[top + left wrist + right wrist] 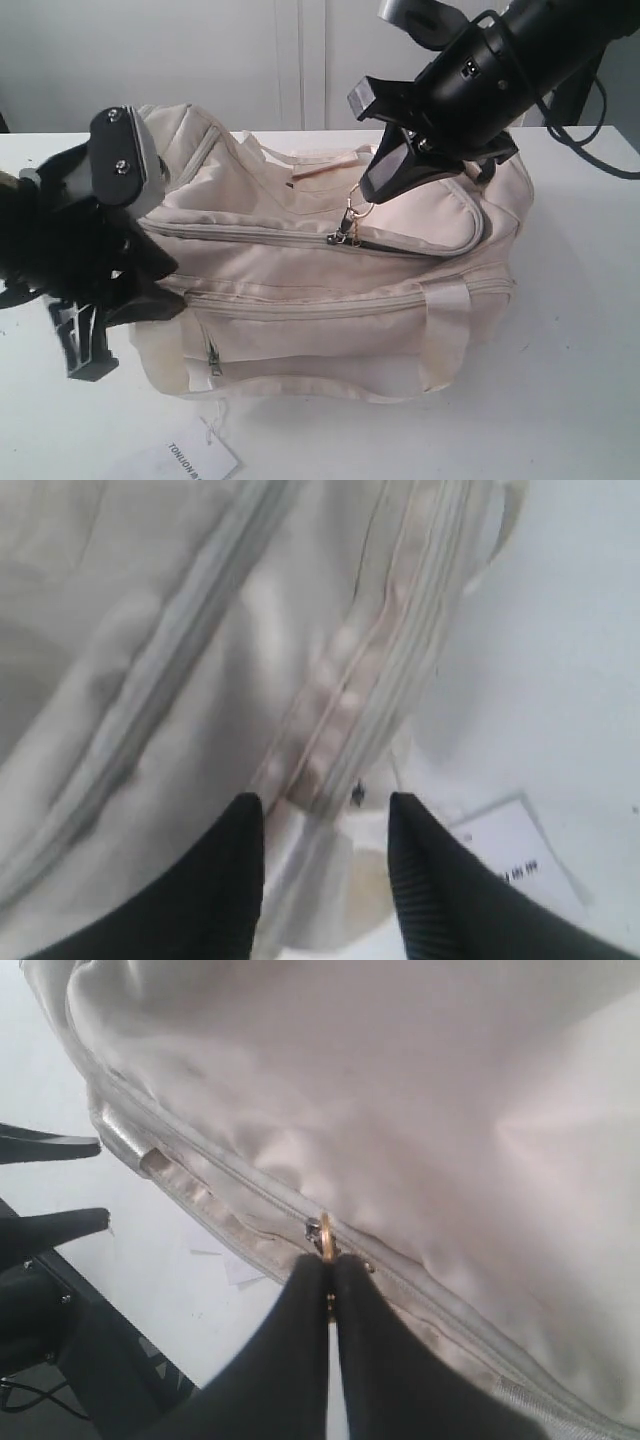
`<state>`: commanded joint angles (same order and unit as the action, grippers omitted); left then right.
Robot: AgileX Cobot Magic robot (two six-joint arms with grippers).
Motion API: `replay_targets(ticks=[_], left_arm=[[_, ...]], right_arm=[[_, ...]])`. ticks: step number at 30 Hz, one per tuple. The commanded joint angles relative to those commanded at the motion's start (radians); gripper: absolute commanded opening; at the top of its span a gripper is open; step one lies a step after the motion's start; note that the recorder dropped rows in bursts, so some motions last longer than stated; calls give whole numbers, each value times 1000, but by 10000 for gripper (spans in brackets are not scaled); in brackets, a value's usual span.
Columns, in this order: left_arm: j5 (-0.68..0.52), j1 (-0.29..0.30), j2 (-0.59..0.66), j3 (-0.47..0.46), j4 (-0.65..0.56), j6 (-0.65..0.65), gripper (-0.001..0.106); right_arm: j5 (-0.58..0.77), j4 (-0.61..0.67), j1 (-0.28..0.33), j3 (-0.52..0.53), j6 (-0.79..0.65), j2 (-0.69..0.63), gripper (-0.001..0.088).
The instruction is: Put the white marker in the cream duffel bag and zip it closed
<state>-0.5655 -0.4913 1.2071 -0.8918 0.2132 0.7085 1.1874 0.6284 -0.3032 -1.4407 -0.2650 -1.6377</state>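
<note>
In the exterior view the bag (300,270) fills mid-frame. Your right gripper (368,198), entering from the upper right, meets the ring pull (357,213). A dark gap right of the slider (340,238) suggests the zipping is part done. The marker shows nowhere and is probably inside. In the left wrist view your left gripper (325,825) stands wide, astride the bag's end at lower centre. In the right wrist view the fingers pinch the ring pull tight. Next you likely draw it along the curve, bracing the bag.
</note>
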Motion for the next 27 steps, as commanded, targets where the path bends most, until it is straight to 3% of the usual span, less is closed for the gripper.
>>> replay_targets(ticks=[3,5,9,14,23,27], left_arm=[[-83,0,-2,-71,-187,-116,443],[-115,0,-8,-123,-233,-131,443],[-116,0,-9,-185,-220,-99,443],[-97,-22,-4,-189,-172,199,511],[-11,-164,71,-189,-228,182,543],[106,-203,114,-189,-252,182,543]], right_arm=[[0,0,0,0,0,0,0],[0,0,0,0,0,0,0],[-3,0,0,0,0,-3,0],[-8,0,0,0,0,-6,0],[4,2,0,0,0,-7,0],[14,2,0,0,0,-7,0]])
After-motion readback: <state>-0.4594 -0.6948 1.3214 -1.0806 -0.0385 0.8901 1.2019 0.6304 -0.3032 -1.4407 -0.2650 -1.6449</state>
